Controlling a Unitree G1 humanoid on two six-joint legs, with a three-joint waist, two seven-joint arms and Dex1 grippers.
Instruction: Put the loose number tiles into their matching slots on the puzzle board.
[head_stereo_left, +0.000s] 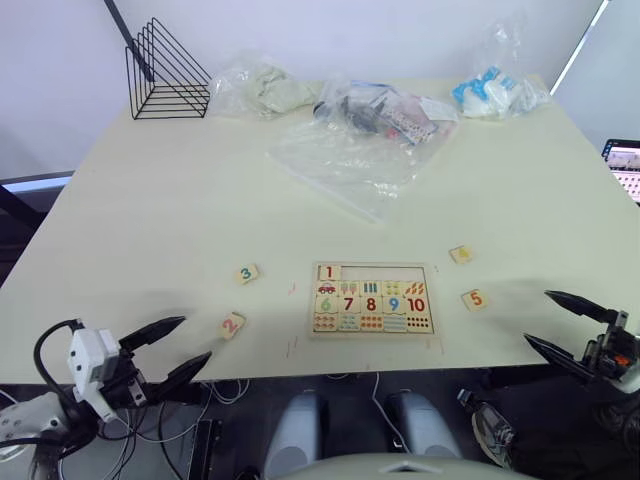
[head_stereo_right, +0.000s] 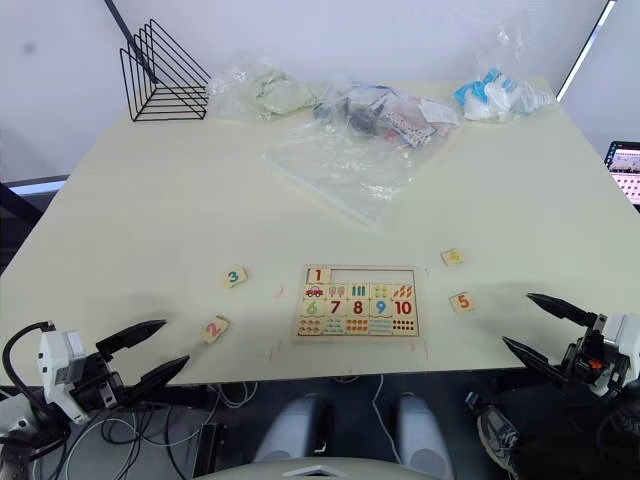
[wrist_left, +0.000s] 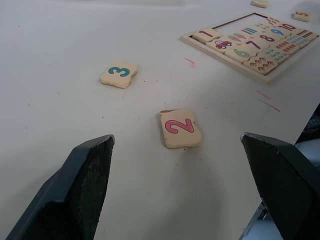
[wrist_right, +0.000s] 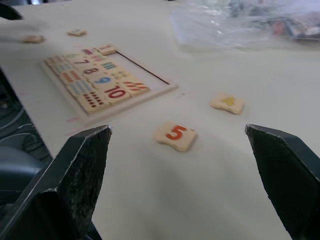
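**Four tiles loose on table, one seated, both grippers spread**

The puzzle board (head_stereo_left: 372, 299) lies flat near the front edge of the table (head_stereo_left: 180, 200), approx. in the middle betw. the two arms. Its top row of slots (head_stereo_left: 385, 271) is bare except at the left end, where the 1 tile (head_stereo_left: 329, 272) sits in its recess. The lower rows of the board are filled w. picture tiles, numbers 6 to 10 and dot tiles.

The other number tiles lie loose on the table. The 3 tile (head_stereo_left: 247, 273) is to the left of the board, well apart from it. The 2 tile (head_stereo_left: 231, 325) is nearer the front edge, left of the board, and slightly tilted. On the right side, the 5 tile (head_stereo_left: 475, 298) lies near the board's right rim, not touching. A further tile (head_stereo_left: 461, 254) w. a yellow mark lies behind the 5; it is probably the 4, but the digit is too faint to read well.

The left gripper (head_stereo_left: 180, 345) hangs at the front-left edge of the table, fingers spread wide, holding nothing; in the left wrist view the 2 tile lies betw. its fingers (wrist_left: 75, 195), ahead of them. The right gripper (head_stereo_left: 562, 322) is at the front-right edge, fingers also spread and holding nothing; the 5 tile lies ahead of it.

At the back of the table are clear plastic bags (head_stereo_left: 360, 150) and a black wire rack (head_stereo_left: 165, 72).
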